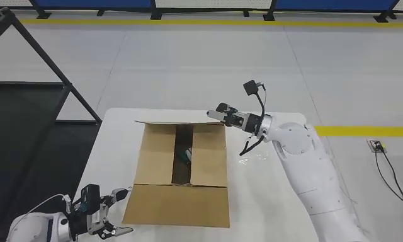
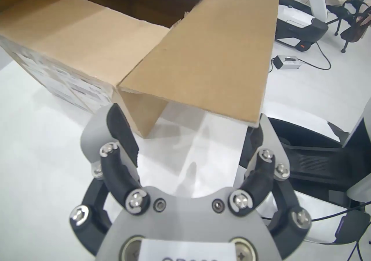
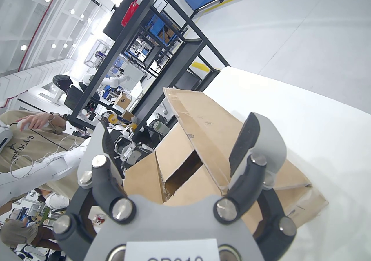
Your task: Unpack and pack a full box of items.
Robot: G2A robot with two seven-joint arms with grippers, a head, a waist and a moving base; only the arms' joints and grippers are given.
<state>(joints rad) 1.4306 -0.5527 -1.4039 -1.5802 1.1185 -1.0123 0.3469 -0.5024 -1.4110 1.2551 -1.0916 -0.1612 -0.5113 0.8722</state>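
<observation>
Left gripper (image 1: 121,211) (image 2: 188,121) is spread wide with nothing in it, parked low over the white table (image 1: 264,191) right by the near left corner of the cardboard box (image 1: 157,157) (image 2: 87,30). From its wrist cam, the box's near flap (image 1: 176,205) (image 2: 208,50) sticks out flat towards it, and the flap's edge sits just in front of the fingertips. Right gripper (image 1: 216,112) (image 3: 176,126) is also wide open and empty, hovering at the far right corner of the box, just above the flaps. The box itself sits roughly mid-table. Its two long top flaps are folded down nearly shut, with a narrow dark gap between them. Through that gap there's a small dark item (image 1: 187,155) with a bit of green on it, can't tell what it is.
</observation>
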